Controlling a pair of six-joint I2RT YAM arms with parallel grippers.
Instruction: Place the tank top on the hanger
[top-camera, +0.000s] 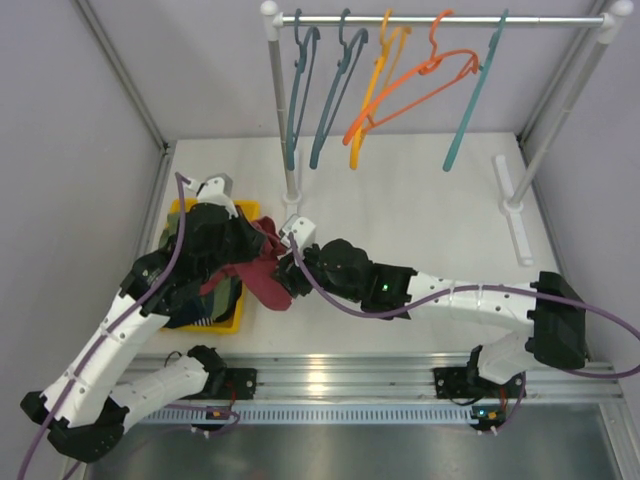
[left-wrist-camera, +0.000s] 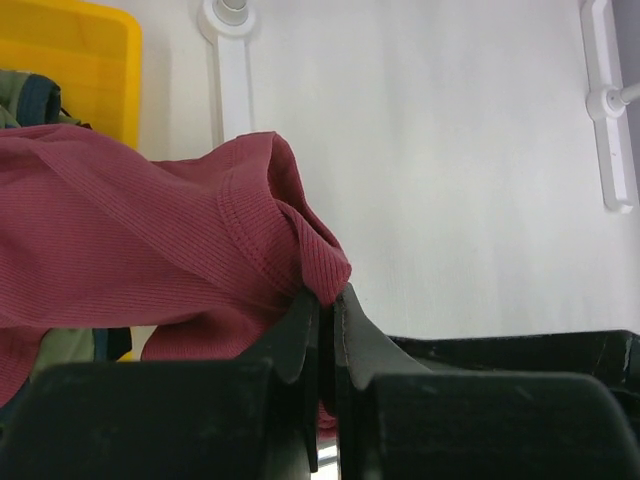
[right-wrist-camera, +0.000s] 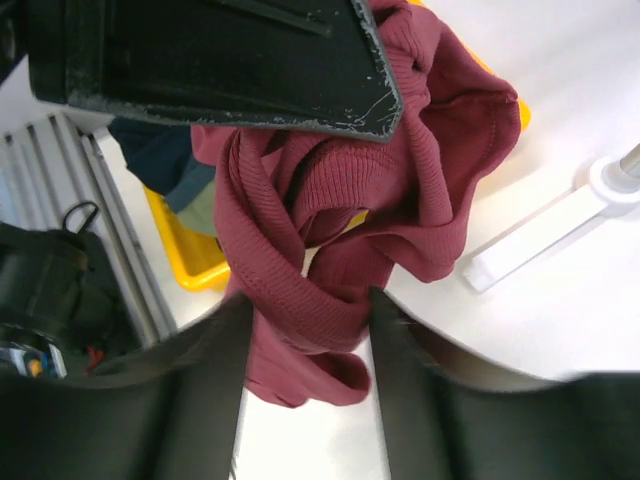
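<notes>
Left wrist view: your left fingers (left-wrist-camera: 340, 310) are clamping the tank top (left-wrist-camera: 150, 230); right wrist view: right fingers (right-wrist-camera: 390, 340) are straddling a fold, grip unclear. You're seemingly gathering it; next, open a strap for the hanger (top-camera: 475, 90).

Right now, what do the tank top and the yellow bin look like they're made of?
Tank top: soft ribbed knit cloth, matte maroon. It shows fine parallel ribs and a stitched hem band, and it folds and droops freely. Yellow bin: probably rigid moulded plastic, judging by its smooth surface, slight sheen and rounded corner.
</notes>
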